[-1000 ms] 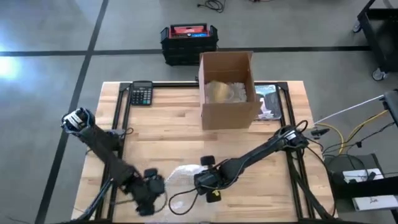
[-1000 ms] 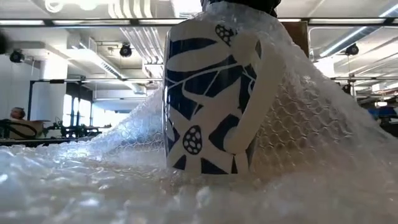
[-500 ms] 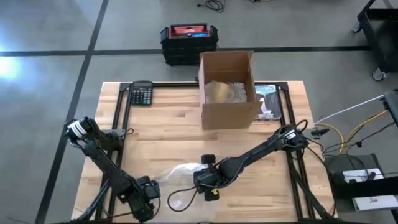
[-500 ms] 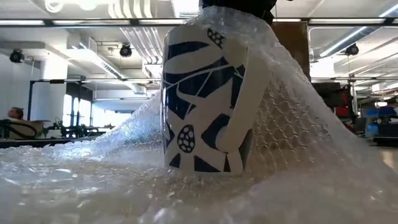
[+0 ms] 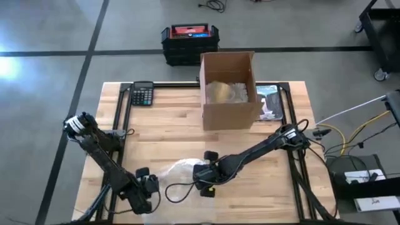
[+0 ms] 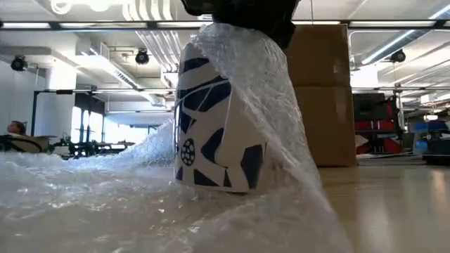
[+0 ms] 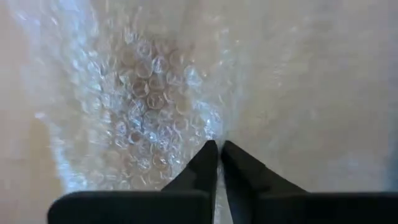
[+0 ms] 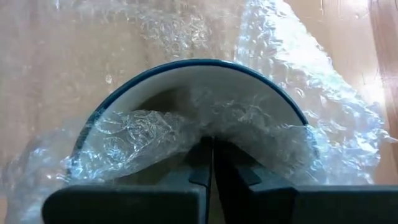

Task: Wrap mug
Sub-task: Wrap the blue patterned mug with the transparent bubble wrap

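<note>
Mug stands on the wrap, a fold of wrap pinched between your right gripper's fingers. Ceramic: heavy, slick, breakable; hold at the rim. Wrap is limp. Left gripper is closed on the sheet's edge. Since half a second ago, more wrap covers the mug.
</note>
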`<state>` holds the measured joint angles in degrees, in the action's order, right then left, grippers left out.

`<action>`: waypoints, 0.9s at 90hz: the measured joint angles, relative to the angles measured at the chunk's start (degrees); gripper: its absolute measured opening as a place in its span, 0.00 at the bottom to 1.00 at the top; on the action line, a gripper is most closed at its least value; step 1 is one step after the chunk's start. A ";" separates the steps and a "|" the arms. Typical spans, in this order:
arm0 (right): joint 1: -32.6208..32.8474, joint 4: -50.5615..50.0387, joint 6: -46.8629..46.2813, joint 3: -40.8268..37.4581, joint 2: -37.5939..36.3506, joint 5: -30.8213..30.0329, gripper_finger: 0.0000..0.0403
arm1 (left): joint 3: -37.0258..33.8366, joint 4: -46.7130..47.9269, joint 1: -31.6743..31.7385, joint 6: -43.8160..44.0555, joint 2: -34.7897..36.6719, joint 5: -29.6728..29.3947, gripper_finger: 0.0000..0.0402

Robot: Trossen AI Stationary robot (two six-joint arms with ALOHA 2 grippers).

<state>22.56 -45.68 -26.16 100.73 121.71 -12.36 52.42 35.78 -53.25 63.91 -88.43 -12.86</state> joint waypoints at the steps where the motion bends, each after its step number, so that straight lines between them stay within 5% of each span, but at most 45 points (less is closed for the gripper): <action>1: -0.01 0.05 0.04 0.00 0.00 0.03 0.01 | 0.00 0.01 0.00 -0.03 0.42 -0.37 0.01; 29: 0.00 1.58 1.17 -0.02 0.00 0.29 0.01 | 0.94 -7.53 2.87 -13.49 10.24 -22.64 0.00; 58: 0.01 1.84 1.11 -0.02 0.00 0.33 0.01 | 0.57 -29.56 17.16 -39.98 3.29 -19.49 0.00; 81: 0.03 1.80 1.11 -0.02 -0.01 0.70 0.01 | 1.14 -39.83 22.62 -44.68 -4.44 -14.89 0.00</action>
<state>22.59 -43.88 -25.05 100.71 121.70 -11.66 53.56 -4.05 -30.63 19.22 -92.87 -27.75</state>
